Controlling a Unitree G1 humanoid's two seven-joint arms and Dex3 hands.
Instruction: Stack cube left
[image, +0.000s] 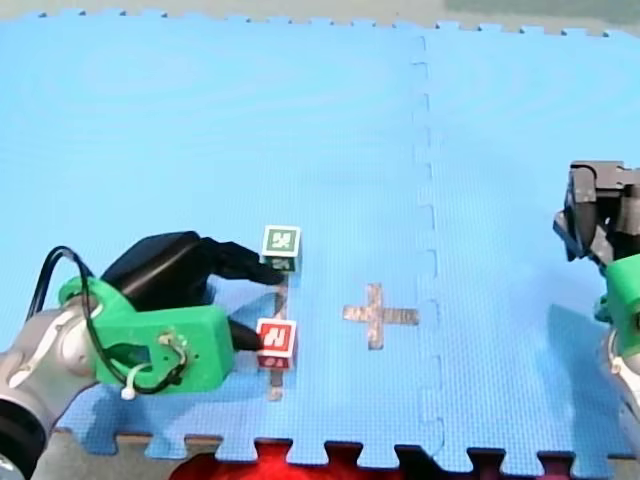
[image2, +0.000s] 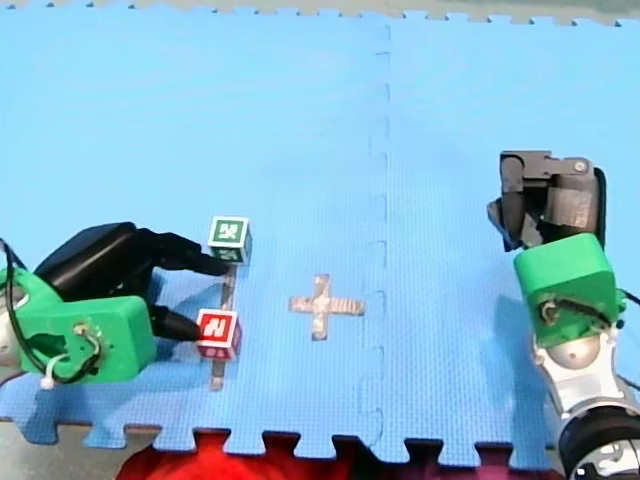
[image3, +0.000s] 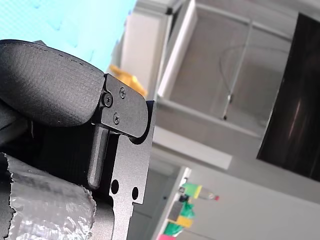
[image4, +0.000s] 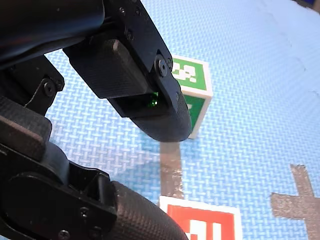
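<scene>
A green cube (image: 282, 243) stands on the blue foam mat (image: 300, 120), left of a grey tape cross (image: 376, 316). A red cube (image: 276, 340) sits just nearer to me, on a strip of grey tape. My left hand (image: 265, 305) reaches in from the left between them. Its upper fingers (image: 250, 262) end at the green cube's left lower edge, and its lower finger tip meets the red cube's left face. It grasps neither cube. The second wrist view shows the green cube (image4: 192, 82) beyond a fingertip (image4: 160, 115) and the red cube (image4: 202, 225) below. My right hand (image2: 545, 205) is held at the far right.
The mat's jigsaw seam (image: 428, 230) runs front to back right of the cross. Its toothed front edge (image: 300, 455) lies close in front of the red cube, with a red surface beyond. Open mat spreads across the back and the middle right.
</scene>
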